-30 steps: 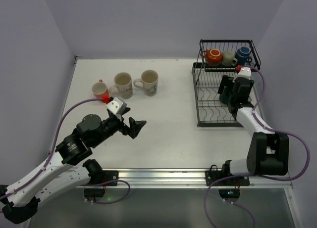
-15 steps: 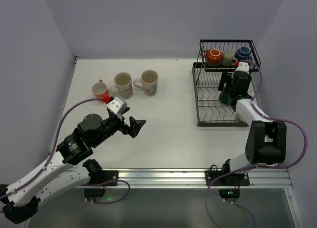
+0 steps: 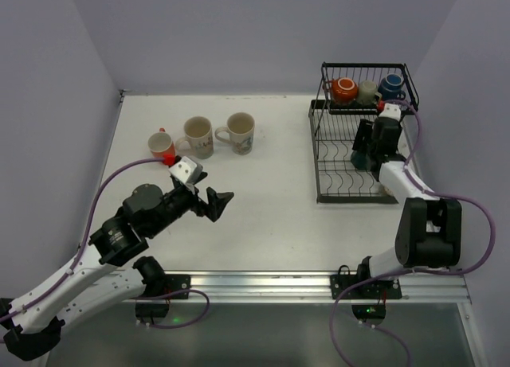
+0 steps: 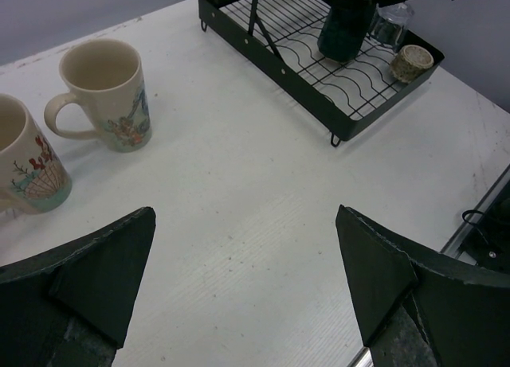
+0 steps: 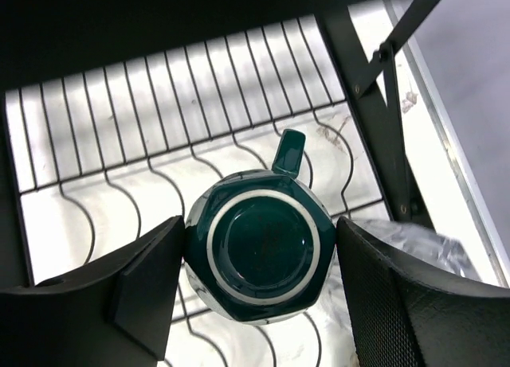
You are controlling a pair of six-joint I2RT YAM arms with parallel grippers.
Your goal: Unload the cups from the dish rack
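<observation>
The black wire dish rack (image 3: 343,193) stands at the right. Its upper basket holds an orange cup (image 3: 344,89), a cream cup (image 3: 367,91) and a blue cup (image 3: 391,85). On the lower tray (image 5: 119,104) a dark teal cup (image 5: 259,255) sits upside down, handle pointing away. My right gripper (image 5: 261,257) reaches down over it, one finger against each side of its body. A small beige cup (image 4: 416,62) lies at the tray's corner. My left gripper (image 4: 245,224) hovers open over bare table, holding nothing.
A small red cup (image 3: 162,146) and two cream patterned mugs (image 3: 198,135) (image 3: 237,131) stand upright on the table at the far left. A clear glass object (image 4: 390,25) sits in the rack beside the teal cup. The rack's frame posts (image 5: 374,120) rise close to my right fingers.
My right gripper has moved a little further into the rack and its fingers have drawn in from wide open to the teal cup's sides. The left arm has barely moved.
</observation>
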